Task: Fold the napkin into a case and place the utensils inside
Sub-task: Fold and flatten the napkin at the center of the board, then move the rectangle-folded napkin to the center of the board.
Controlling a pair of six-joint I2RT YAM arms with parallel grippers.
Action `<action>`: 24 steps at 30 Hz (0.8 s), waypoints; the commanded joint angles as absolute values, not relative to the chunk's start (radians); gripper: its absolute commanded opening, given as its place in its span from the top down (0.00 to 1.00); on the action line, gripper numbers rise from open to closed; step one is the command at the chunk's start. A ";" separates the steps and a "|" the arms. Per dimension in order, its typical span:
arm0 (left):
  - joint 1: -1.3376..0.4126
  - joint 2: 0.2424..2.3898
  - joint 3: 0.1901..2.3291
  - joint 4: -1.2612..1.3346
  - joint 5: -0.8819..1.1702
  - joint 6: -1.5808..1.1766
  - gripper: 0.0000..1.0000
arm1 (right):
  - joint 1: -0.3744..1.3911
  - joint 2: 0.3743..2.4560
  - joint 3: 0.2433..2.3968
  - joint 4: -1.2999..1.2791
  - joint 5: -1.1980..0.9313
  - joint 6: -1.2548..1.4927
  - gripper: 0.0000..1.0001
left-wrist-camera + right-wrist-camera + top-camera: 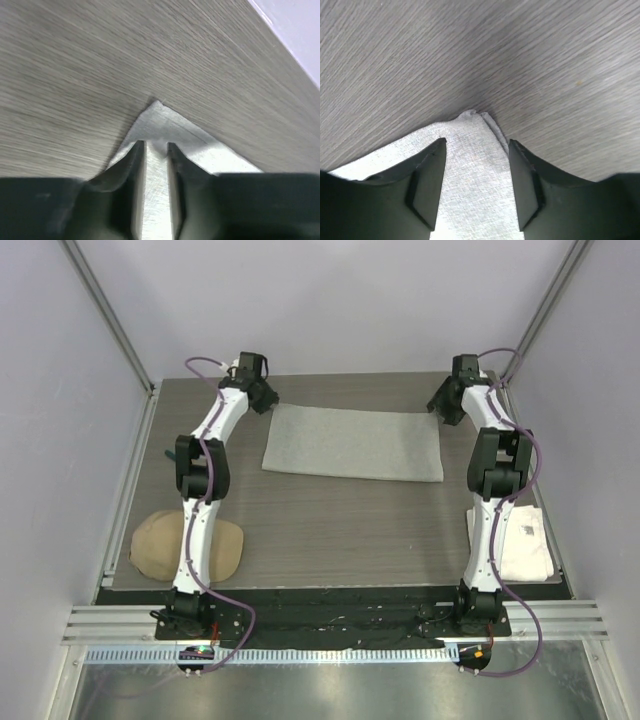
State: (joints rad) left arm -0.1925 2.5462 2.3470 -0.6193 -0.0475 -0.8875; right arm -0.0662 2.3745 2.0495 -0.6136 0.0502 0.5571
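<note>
From above, the napkin (352,443) lay as a wide flat rectangle on the far middle of the table (330,530). The left gripper (262,398) was at its far left corner and the right gripper (445,405) at its far right corner. A tan cap (160,545) sat near the left arm's base and a white towel (525,540) near the right one; a green utensil showed partly behind the left arm. In the left wrist view the jaws stood only narrowly parted. The pointed cloth corner (160,120) lay flat on the wood just beyond the tips and ran back under the gap between them, so nothing looked pinched. In the right wrist view the jaws were spread wide, either side of the other corner (470,165). That corner rested on the table with a slight layered curl at its tip, which suggested two plies. The step in hand appeared to be setting down a fold. The cloth was far from a narrow pocket, so most of the task remained. To do it well, both arms should lift straight up before travelling, so that no fingertip drags the top ply. The edges should be checked for squareness. The next grasp should take every layer at each corner, or the fold would open.
</note>
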 commanded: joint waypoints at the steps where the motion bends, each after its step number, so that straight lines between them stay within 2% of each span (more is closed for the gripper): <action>1: -0.184 2.427 2.350 -0.614 -0.129 -0.781 0.56 | -0.071 2.298 2.119 -0.672 0.118 0.489 0.41; 4: -0.193 2.318 2.272 -0.617 -0.153 -0.747 0.33 | -0.063 2.186 2.008 -0.675 0.132 0.479 0.40; 6: -0.199 2.260 2.214 -0.629 -0.147 -0.755 0.33 | -0.040 2.101 1.895 -0.663 0.121 0.479 0.39; 9: -0.212 2.205 2.111 -0.614 -0.031 -0.799 0.41 | -0.022 2.011 1.726 -0.606 0.031 0.518 0.39; 14: -0.244 2.158 1.892 -0.603 0.083 -0.787 0.62 | 0.028 1.924 1.557 -0.591 0.031 0.518 0.51; 18: -0.258 2.131 1.799 -0.574 0.121 -0.764 0.66 | 0.028 1.870 1.471 -0.572 0.081 0.496 0.59; 21: -0.258 2.152 1.812 -0.606 0.126 -0.747 0.69 | 0.028 1.875 1.444 -0.578 0.081 0.494 0.67; 24: -0.258 2.169 1.812 -0.630 0.124 -0.727 0.69 | 0.028 1.885 1.408 -0.554 0.107 0.495 0.69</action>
